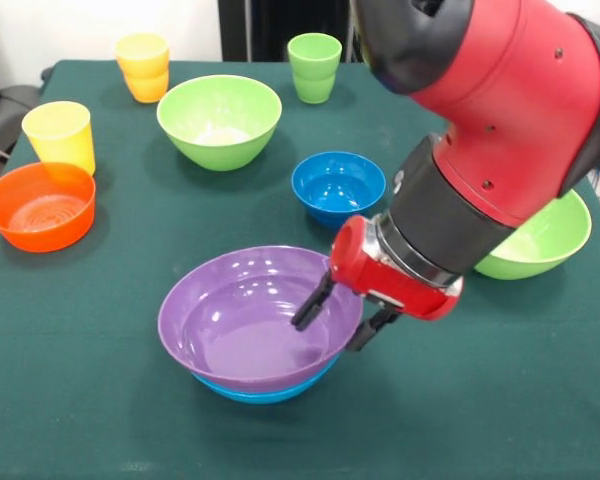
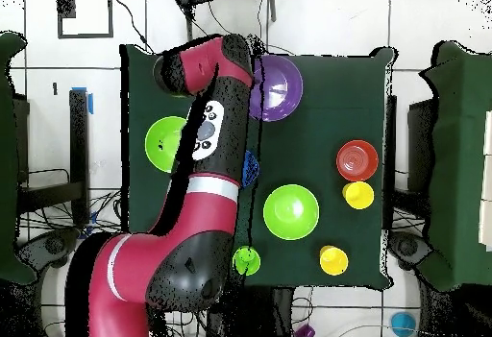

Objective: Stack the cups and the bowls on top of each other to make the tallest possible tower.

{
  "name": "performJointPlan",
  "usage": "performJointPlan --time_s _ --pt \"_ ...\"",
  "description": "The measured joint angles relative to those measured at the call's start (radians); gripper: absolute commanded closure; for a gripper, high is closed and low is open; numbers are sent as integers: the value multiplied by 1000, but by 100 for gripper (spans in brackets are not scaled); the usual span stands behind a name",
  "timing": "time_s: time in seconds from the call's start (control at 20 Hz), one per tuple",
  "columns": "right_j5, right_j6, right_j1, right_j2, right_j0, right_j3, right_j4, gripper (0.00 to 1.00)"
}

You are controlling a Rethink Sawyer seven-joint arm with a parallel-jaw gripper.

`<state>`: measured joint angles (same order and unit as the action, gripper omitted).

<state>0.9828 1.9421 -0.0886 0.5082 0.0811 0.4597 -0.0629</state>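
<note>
At the purple bowl's rim, my tool straddles the wall with the tower only two bowls high.

From the front I see the tool [image 1: 339,320] with its fingers spread, one inside the purple bowl [image 1: 245,325] and one outside its rim; whether either touches the wall I cannot tell. That bowl sits nested in the large blue bowl [image 1: 265,392], and the small blue bowl [image 1: 338,187] stands just behind the pair, unstacked. My worry: if I close or lift off-centre here, the purple bowl may tip or drag the blue one across the bench [image 1: 480,400]. Overhead, the arm hides the tool and most of the small blue bowl, but shows the orange bowl empty, as the front view does.
</note>
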Motion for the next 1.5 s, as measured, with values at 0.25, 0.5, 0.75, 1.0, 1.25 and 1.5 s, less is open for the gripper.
performJointPlan --time_s 0.25,0.5,0.75,1.0,1.25,1.5 --pt "0 0 78 -18 0 90 26 0" --pt "1 0 153 -29 0 167 49 0" --pt "1 0 224 -35 0 219 54 0" --pt "1 0 259 -35 0 230 54 0" --pt "1 0 274 -35 1 230 54 0" --pt "6 0 278 -27 9 230 54 0"
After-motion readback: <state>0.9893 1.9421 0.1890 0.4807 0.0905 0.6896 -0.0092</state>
